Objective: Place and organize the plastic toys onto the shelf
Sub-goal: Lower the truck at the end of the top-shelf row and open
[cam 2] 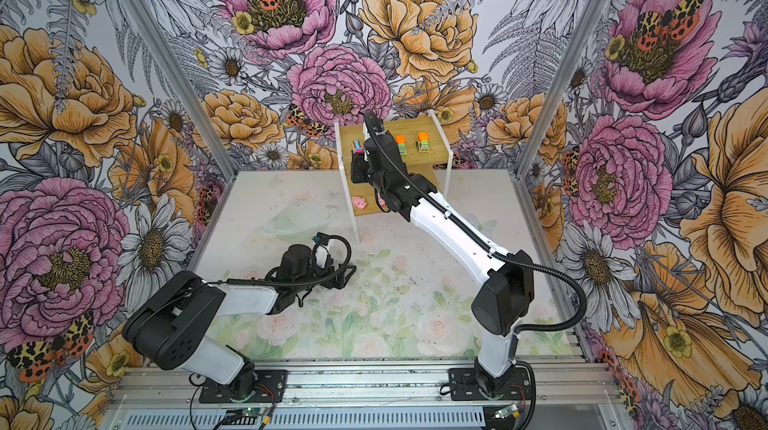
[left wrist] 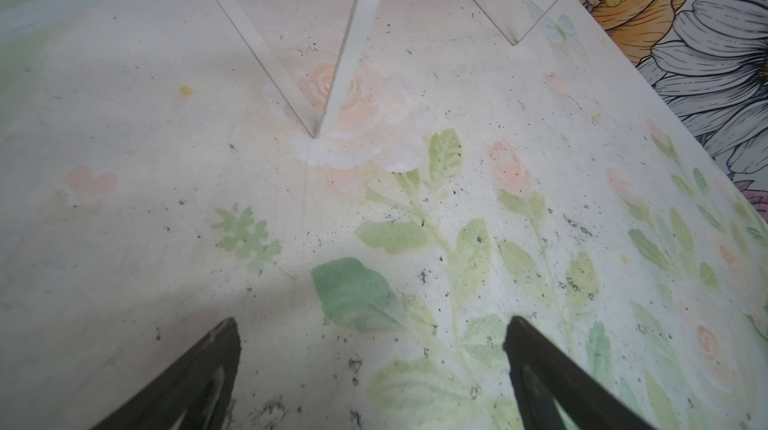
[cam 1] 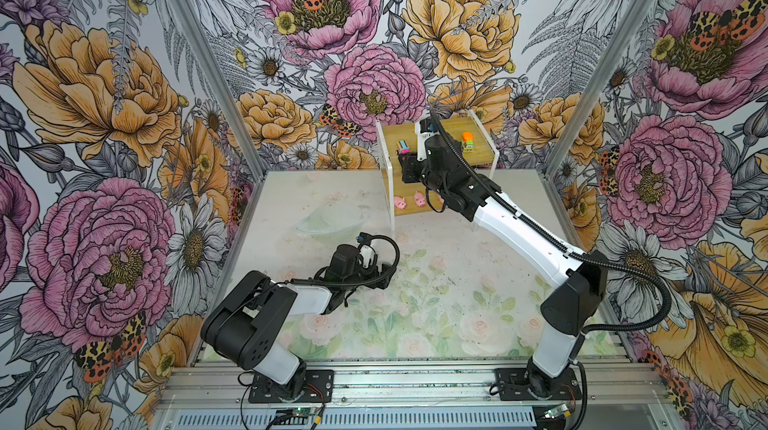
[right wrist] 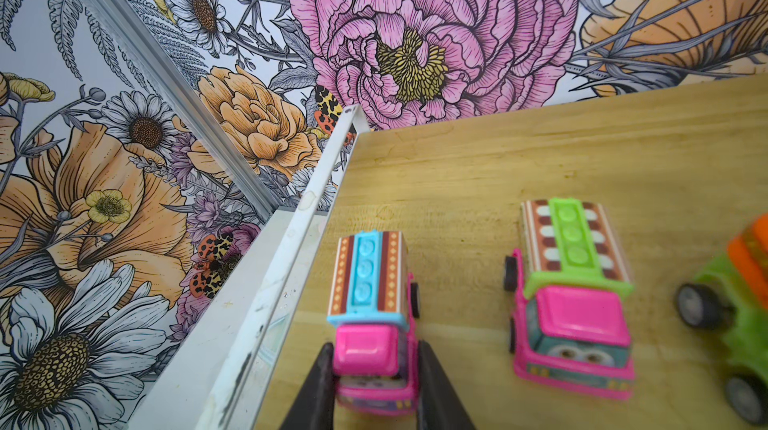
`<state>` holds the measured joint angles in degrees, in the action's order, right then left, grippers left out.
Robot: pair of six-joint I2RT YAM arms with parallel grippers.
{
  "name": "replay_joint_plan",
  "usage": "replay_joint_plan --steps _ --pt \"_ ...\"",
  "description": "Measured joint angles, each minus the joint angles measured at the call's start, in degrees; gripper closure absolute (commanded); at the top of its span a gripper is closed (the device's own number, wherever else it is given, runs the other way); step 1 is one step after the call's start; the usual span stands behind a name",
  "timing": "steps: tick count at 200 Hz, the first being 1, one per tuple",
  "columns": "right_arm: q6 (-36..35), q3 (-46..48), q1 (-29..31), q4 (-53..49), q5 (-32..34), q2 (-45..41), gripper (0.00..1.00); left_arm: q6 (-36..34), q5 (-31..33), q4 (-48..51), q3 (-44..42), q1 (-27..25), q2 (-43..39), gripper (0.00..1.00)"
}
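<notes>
Gripping the blue-topped pink truck [right wrist: 365, 282] by its cab, the right hand [right wrist: 375, 349] holds it on the top board of the shelf [right wrist: 498, 166], likely aligning it with the neighbouring pink truck [right wrist: 573, 307], with the white side frame [right wrist: 299, 232] just beside and open board beyond, while the left hand [left wrist: 372, 324] hangs open over the desk [left wrist: 124, 158].

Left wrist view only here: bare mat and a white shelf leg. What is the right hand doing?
Observer: The right hand is shut on a blue-topped pink truck at the top board of the shelf.
Operator: Other trucks up there?
Observer: A green-topped pink truck beside it, and two green trucks in a top view.
Operator: Pigs?
Observer: Two pigs show on the lower board; the arm hides the rest of it.
</notes>
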<state>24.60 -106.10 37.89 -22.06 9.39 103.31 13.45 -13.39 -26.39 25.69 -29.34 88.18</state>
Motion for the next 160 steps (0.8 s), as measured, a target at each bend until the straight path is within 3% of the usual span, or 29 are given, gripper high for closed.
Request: replay_joint_plan --steps 160 --pt "-0.22 0.0 0.0 0.44 -0.2 0.0 0.53 0.0 0.0 0.0 0.0 0.0 0.09 0.01"
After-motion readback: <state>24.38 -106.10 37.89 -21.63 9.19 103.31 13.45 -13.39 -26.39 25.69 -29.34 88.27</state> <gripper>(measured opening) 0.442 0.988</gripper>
